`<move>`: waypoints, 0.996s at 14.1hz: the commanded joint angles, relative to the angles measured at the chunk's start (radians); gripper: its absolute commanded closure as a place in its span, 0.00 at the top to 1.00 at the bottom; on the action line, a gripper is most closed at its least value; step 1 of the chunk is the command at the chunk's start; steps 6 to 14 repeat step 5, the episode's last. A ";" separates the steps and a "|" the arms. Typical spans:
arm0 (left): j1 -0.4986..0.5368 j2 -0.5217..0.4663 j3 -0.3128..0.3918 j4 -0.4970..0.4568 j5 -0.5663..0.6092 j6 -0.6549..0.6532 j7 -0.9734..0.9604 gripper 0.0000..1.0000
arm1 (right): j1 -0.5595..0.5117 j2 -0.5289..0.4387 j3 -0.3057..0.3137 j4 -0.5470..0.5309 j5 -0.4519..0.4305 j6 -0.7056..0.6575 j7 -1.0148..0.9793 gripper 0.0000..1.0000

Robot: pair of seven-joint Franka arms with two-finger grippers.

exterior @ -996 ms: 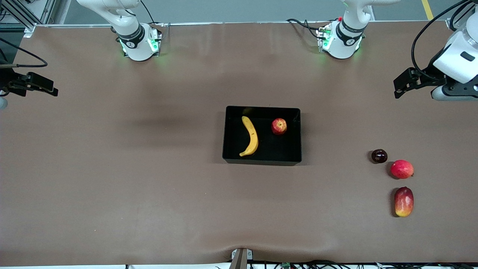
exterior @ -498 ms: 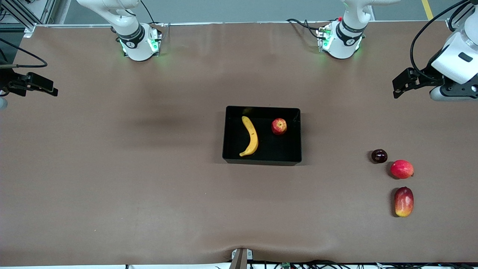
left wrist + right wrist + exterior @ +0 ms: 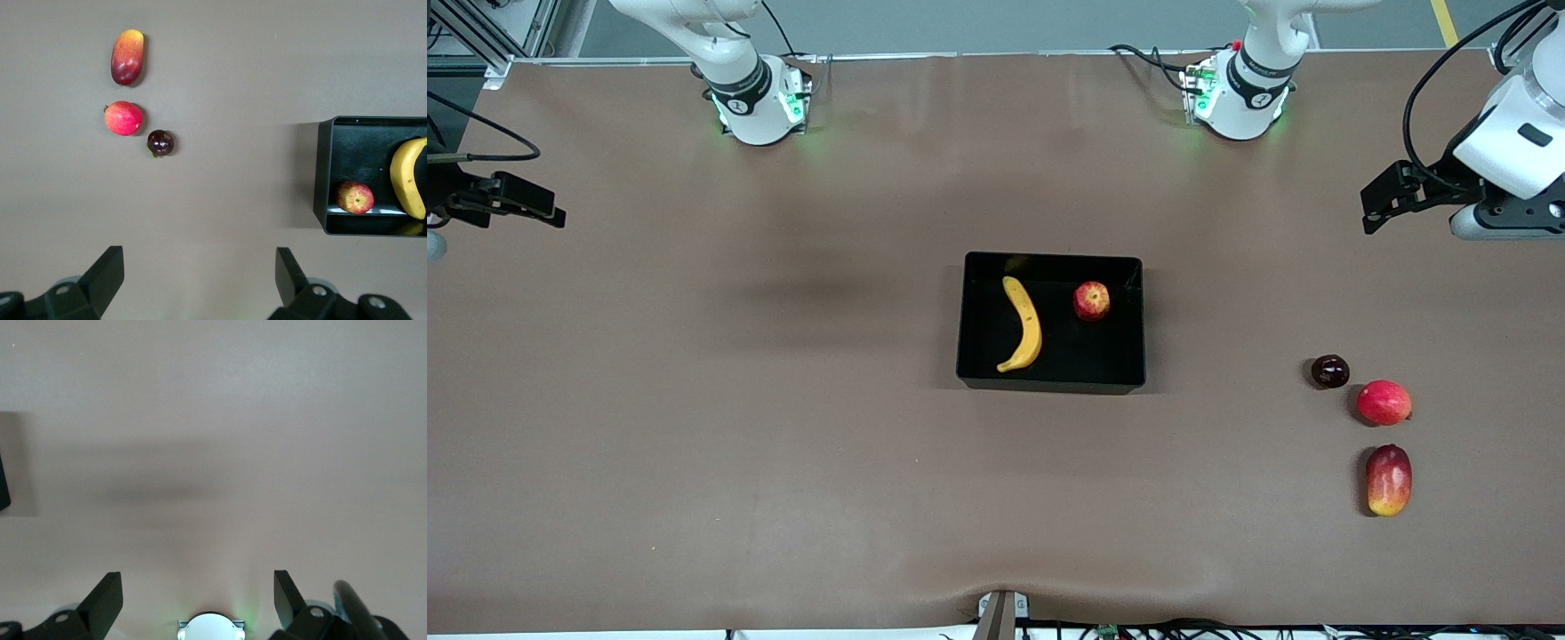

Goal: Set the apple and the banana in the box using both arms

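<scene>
One banana [image 3: 1024, 325] and one apple [image 3: 1091, 300] are lying in the single box [image 3: 1049, 384] at mid-table, well apart from the released, empty left gripper [image 3: 200, 280] and right gripper [image 3: 199, 600] hovering over the table's end edges.

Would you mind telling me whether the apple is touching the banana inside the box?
No, in the front view the apple and the banana lie apart on the black floor of the box.

box [image 3: 321, 175]: apple [image 3: 355, 198], banana [image 3: 408, 177] inside | table: three other fruits | left tool [image 3: 199, 279]: spread wide, empty
</scene>
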 commanded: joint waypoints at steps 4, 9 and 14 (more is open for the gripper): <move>-0.003 0.009 -0.001 0.020 -0.011 -0.011 -0.006 1.00 | -0.010 -0.009 0.008 -0.005 -0.015 -0.008 0.003 1.00; -0.003 0.009 -0.001 0.020 -0.013 -0.009 -0.005 1.00 | -0.008 -0.009 0.008 -0.005 -0.015 -0.006 0.003 1.00; -0.003 0.009 -0.001 0.020 -0.013 -0.009 -0.005 1.00 | -0.008 -0.009 0.008 -0.005 -0.015 -0.006 0.003 1.00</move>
